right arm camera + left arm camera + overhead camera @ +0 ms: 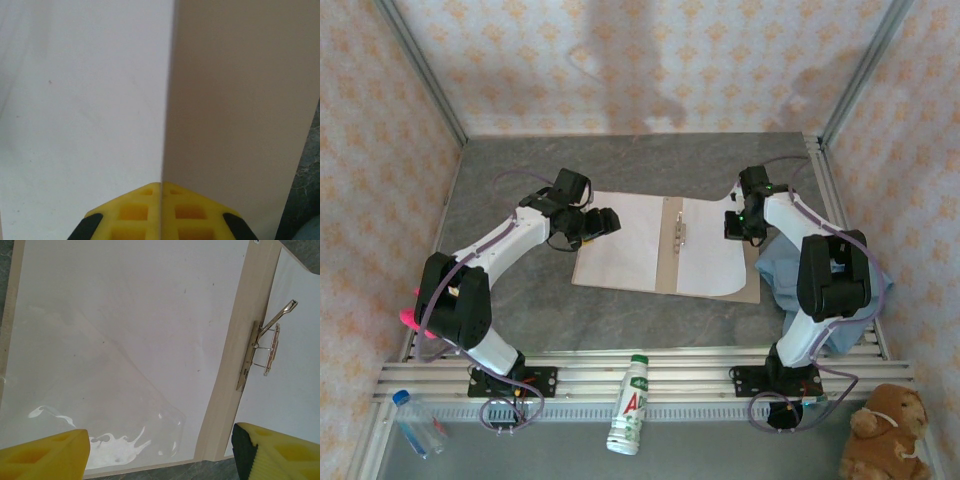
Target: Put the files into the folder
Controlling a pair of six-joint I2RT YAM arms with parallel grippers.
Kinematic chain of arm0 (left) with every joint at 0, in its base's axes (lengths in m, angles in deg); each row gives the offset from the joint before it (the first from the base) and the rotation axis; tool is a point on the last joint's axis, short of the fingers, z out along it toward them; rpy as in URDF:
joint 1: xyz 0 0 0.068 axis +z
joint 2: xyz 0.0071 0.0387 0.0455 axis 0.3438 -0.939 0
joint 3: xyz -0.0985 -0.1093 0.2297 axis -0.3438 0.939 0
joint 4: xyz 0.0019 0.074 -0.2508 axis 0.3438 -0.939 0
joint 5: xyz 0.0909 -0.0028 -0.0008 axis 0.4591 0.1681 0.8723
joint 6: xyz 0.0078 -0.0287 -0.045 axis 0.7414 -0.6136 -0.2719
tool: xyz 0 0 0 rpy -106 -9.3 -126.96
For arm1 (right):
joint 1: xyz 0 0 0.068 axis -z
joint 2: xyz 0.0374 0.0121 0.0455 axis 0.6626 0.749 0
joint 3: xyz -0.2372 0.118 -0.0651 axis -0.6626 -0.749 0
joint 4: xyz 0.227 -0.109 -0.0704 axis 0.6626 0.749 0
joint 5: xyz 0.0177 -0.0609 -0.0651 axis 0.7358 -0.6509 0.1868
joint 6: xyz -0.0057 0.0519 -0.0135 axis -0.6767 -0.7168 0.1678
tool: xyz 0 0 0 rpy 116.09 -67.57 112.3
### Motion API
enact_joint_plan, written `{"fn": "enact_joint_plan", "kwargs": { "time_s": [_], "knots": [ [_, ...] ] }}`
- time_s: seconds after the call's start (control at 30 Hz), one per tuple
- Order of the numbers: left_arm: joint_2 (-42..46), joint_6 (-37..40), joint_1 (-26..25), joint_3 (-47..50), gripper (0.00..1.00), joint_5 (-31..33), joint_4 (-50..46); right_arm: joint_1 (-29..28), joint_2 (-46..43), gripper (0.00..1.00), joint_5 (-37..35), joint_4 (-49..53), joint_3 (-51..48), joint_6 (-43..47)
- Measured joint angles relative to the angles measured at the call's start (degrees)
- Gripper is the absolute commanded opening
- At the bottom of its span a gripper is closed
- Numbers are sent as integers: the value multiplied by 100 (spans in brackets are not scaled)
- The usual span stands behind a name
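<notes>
The right pincer is pinched shut on the edge of the white paper in the flat tan cardboard folder, its arm bent inward. The left pincer is spread wide above the thin white paper files lying inside the folder, its arm stretched forward.

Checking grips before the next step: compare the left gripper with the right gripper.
The left gripper stands wide open with nothing between its fingers; the right gripper is shut, pinching the thin edge of a white paper sheet, with the tan folder seen beyond it.
The left gripper sits over the folder's left half, while the right gripper is at its right edge.
Both have yellow fingers and face the open folder.
</notes>
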Motion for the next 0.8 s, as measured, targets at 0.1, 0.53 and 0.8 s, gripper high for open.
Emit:
{"fn": "enact_joint_plan", "kwargs": {
  "time_s": [0.1, 0.53, 0.8],
  "knots": [
    [0, 0, 0, 0, 76, 0, 0, 0, 0, 0, -13, 11, 0, 0],
    [0, 4, 0, 0, 75, 0, -4, 0, 50, 21, -76, 15, 22, -61],
    [0, 44, 0, 2, 75, 2, -17, 0, 87, 31, -199, 72, 52, -107]
  ]
}}
